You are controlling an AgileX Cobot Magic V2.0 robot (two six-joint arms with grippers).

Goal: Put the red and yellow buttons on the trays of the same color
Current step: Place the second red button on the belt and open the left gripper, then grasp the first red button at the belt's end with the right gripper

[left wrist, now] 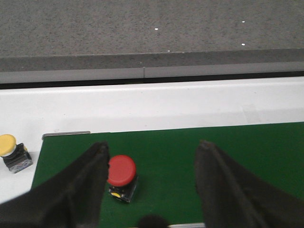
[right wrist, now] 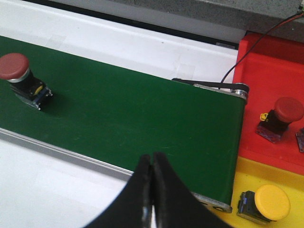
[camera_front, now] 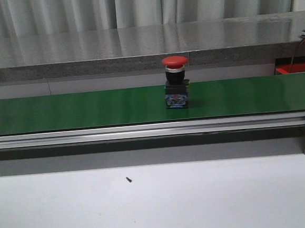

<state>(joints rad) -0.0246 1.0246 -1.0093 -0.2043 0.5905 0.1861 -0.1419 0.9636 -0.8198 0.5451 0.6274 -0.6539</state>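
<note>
A: Front cam first. What's on the belt (camera_front: 89, 109)?

B: One red button (camera_front: 176, 82), upright, cap up, body on the green, a bit right of centre. No arms in this view, no trays either, only a red sliver at far right that I can't ID.

A: Left wrist?

B: Left gripper (left wrist: 151, 183) is open, fingers spread wide. A red button (left wrist: 121, 176) stands on the belt near its end, well beyond the fingertips, only lining up beside the left one in this view. Long axis vertical, cap toward cam. Off the belt, on the white surface (left wrist: 166, 104), sits one yellow button (left wrist: 11, 152), well apart from the fingers.

A: So that hand needs to re-centre?

B: I'd say so; button's off to one side of the gap, closing as is wouldn't touch it.

A: Right wrist?

B: Right gripper (right wrist: 152, 190) is closed, tips pressed together, holding nothing. One red button (right wrist: 23, 80) on the belt, far from the tips, up-belt. Red tray (right wrist: 266, 66) has one red button (right wrist: 281, 118); yellow tray (right wrist: 285, 173) has one yellow button (right wrist: 264, 203). Something dark at the red tray's edge, can't tell what.

A: Nearer arm for the belt one?

B: Left, judging by the wrist views. Can't say if both wrist cams show the same button.

A: Count?

B: Per view: front 1 red; left 1 red, 1 yellow; right 2 red, 1 yellow.
</note>
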